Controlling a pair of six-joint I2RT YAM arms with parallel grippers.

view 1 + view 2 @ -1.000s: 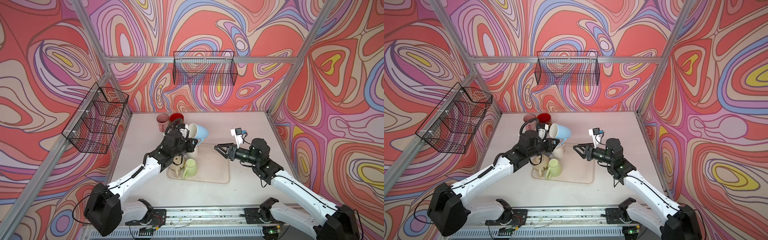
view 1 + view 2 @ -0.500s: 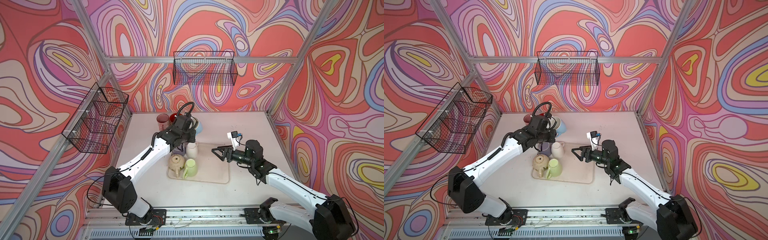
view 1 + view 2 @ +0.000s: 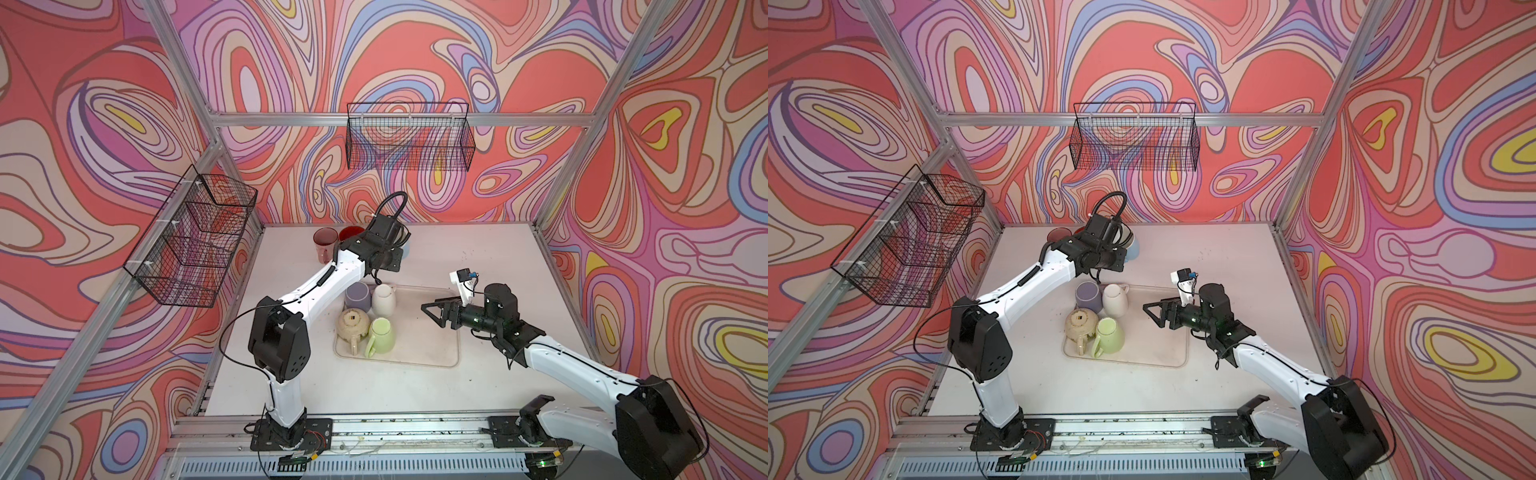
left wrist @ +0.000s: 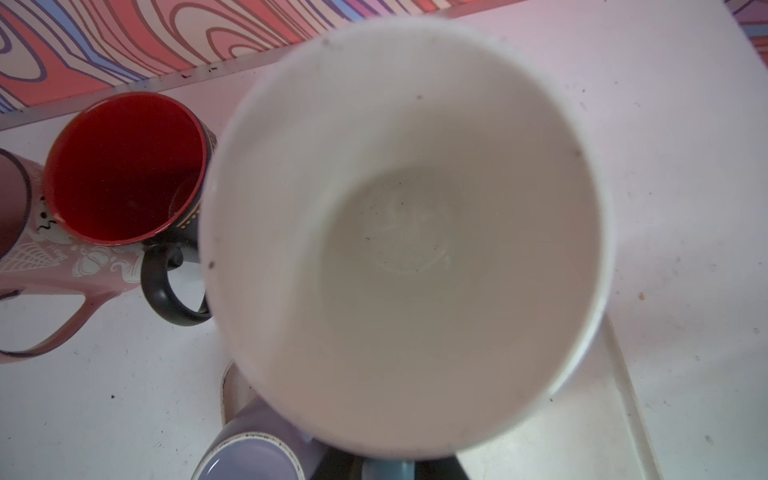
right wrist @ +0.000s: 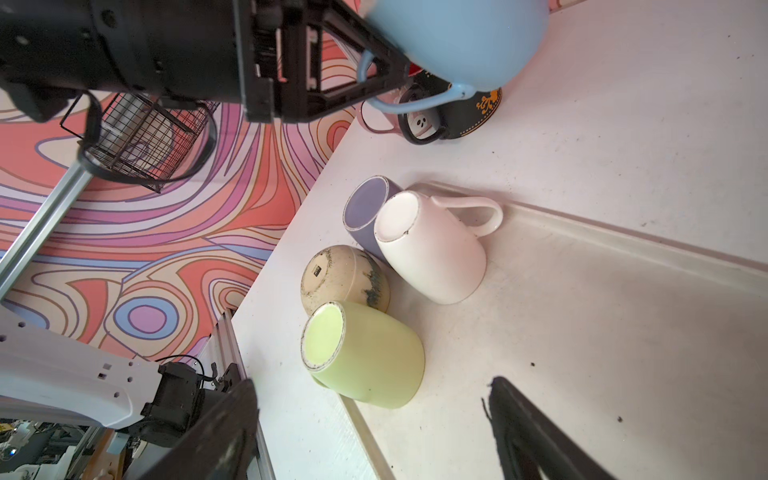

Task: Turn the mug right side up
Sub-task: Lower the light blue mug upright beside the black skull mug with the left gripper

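Note:
The light blue mug (image 3: 405, 249) (image 3: 1134, 248) is at the back of the table, beside the black mug. My left gripper (image 5: 386, 79) is shut on its handle (image 5: 419, 104). In the left wrist view its white inside (image 4: 407, 232) faces the camera, mouth up. Whether its base touches the table I cannot tell. In both top views the left wrist hides most of it. My right gripper (image 3: 428, 313) (image 3: 1148, 313) (image 5: 370, 419) hangs open over the tray, holding nothing, to the right of the mugs standing there.
On the clear tray (image 3: 436, 353) stand mugs with their bottoms up: lilac (image 3: 357, 296), white (image 3: 383, 300), beige (image 3: 352, 326) and green (image 3: 380, 336). A pink mug (image 3: 325, 243) and a black mug with a red inside (image 4: 124, 166) stand upright at the back. Wire baskets (image 3: 409, 141) hang on the walls.
My left arm has carried the blue mug from above the tray to the back of the table, turning its mouth upward. My right gripper has opened wider.

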